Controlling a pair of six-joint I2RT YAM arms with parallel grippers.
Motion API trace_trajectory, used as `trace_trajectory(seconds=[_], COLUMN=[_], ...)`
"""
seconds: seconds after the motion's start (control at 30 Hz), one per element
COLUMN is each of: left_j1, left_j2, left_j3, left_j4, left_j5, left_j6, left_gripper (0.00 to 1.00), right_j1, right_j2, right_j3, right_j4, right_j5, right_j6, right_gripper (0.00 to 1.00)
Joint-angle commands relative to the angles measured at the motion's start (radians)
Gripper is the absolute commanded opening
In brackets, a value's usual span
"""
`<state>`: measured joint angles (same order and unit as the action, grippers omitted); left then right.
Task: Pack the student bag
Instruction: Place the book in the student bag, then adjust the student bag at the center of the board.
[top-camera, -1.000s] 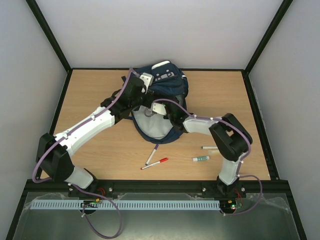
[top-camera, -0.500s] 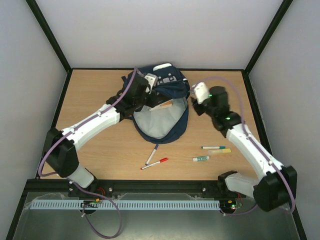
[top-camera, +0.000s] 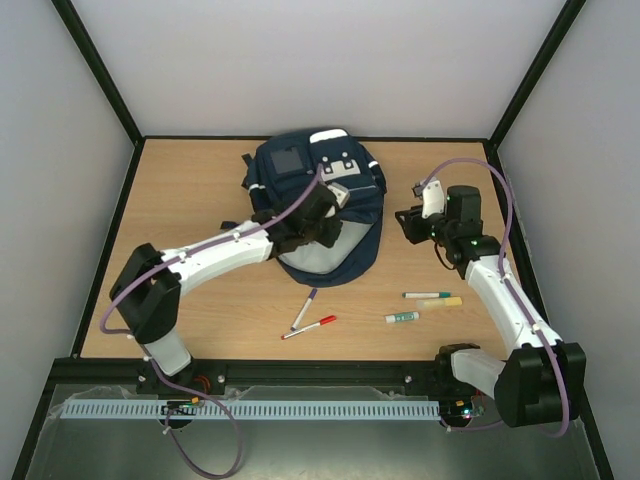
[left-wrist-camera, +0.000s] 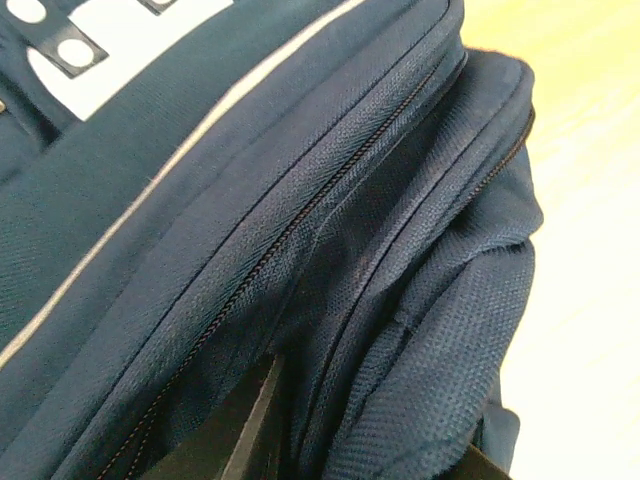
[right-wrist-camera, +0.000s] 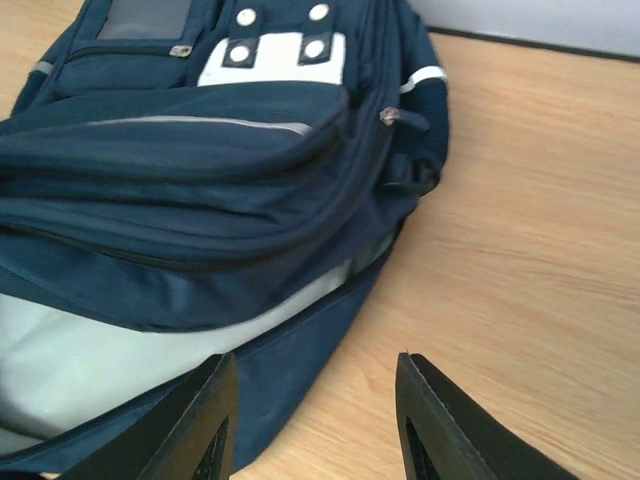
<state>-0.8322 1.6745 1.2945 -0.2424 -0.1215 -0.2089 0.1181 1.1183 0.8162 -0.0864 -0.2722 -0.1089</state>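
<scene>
- Lying at the far middle of the wooden counter, the navy student bag rests front side up, with its white patch and grey window pocket facing the overhead camera.
- The bag's near end gapes, showing pale grey lining.
- The left arm stretches across from the near left corner, and the left gripper sits on the bag's right half, just above that lining.
- Its wrist camera is filled with navy fabric, zipper lines and a thin white stripe. Dark fingers show at the bottom edge with a fold of cloth between them, but whether they pinch it cannot be told.
- The right gripper hangs over bare wood just right of the bag, clear of it.
- In the right wrist view that gripper has its jaws spread apart with nothing between them, and the bag lies ahead and to the left.
- A purple marker and a red marker lie on the counter near the bag's open end.
- Further right are a green-capped marker, a pale yellow pen touching or just beside it, and a white-and-green stick.
</scene>
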Motion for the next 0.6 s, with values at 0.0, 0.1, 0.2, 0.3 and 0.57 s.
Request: trace_trajectory(seconds=[0.0,0.1,0.2,0.3,0.57], left_j1=[-0.063,-0.094,-0.106,-0.108,-0.084], left_j2=[0.064,0.104,0.118,0.098,-0.127], left_j3=[0.000,0.004,-0.003,-0.017,-0.138], left_j4=[0.036,0.031,0.017,0.005,0.026], left_j5=[-0.066,-0.098,-0.118,-0.119,0.046], left_j6=[0.022,0.034,0.039,0.038,0.061], left_gripper=[0.21,0.22,0.25,0.38,0.80], right_j1=[0.000,-0.001,0.000,0.000,0.000], right_j2=[-0.006,-0.016,-0.033,-0.037,-0.014], right_j3=[-0.023,-0.024,-0.031,-0.037,-0.031], right_j4=[-0.009,-0.015,-0.012,-0.017,-0.031], right_j5=[-0.084,-0.084,-0.079,-0.084,-0.119], right_j6=[0.020,0.014,0.008,-0.002,-0.018], right_gripper=[0.43,0.44,0.45,0.46,0.48])
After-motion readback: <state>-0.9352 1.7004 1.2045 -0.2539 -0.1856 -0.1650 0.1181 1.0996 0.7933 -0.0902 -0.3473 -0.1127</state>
